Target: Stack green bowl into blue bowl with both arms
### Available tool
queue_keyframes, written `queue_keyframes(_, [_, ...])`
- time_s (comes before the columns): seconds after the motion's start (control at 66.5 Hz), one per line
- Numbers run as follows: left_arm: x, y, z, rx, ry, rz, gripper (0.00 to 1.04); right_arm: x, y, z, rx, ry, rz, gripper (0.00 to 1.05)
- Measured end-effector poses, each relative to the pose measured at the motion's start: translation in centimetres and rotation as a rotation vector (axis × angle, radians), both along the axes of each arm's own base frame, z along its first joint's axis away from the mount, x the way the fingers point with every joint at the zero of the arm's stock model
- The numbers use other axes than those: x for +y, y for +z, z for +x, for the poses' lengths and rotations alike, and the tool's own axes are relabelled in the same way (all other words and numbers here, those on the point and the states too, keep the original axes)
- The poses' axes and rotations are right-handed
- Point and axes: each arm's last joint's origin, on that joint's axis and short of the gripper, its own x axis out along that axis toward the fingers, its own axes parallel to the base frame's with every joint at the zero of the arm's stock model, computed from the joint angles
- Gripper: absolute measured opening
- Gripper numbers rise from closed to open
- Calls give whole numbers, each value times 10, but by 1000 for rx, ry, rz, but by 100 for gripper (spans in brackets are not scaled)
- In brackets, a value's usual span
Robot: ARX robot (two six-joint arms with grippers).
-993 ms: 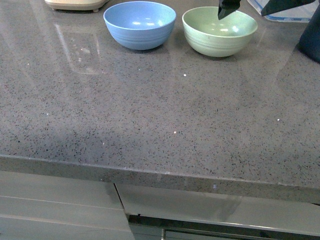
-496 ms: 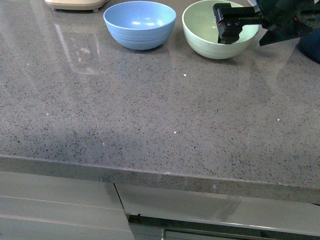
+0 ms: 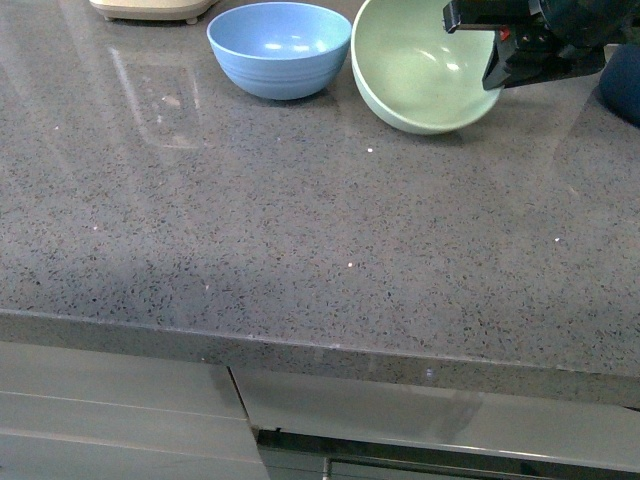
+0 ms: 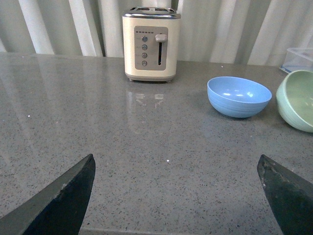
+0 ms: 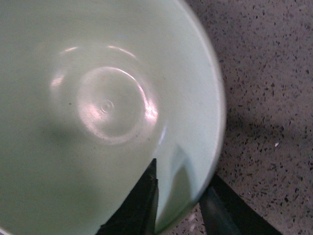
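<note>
The green bowl (image 3: 415, 70) is now tilting up near the blue bowl (image 3: 279, 48); I'm pinching its rim with the right gripper (image 5: 182, 208), left gripper (image 4: 176, 196) gaping.

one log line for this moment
stage: grasp | right gripper: shut on green bowl rim, bowl tilted | left gripper: open, apart from both bowls | blue bowl: upright on counter, empty

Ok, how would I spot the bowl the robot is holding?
Look at the far side of the grey speckled counter. It's the pale mint-green round plastic bowl, tilted in the right gripper, not the level sky-blue bowl beside it.
</note>
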Motion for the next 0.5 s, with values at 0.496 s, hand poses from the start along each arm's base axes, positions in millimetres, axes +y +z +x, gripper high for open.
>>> queue_keyframes(0.496, [0, 0, 0, 0, 0, 0, 98, -14, 5, -19, -6, -44, 8, 1])
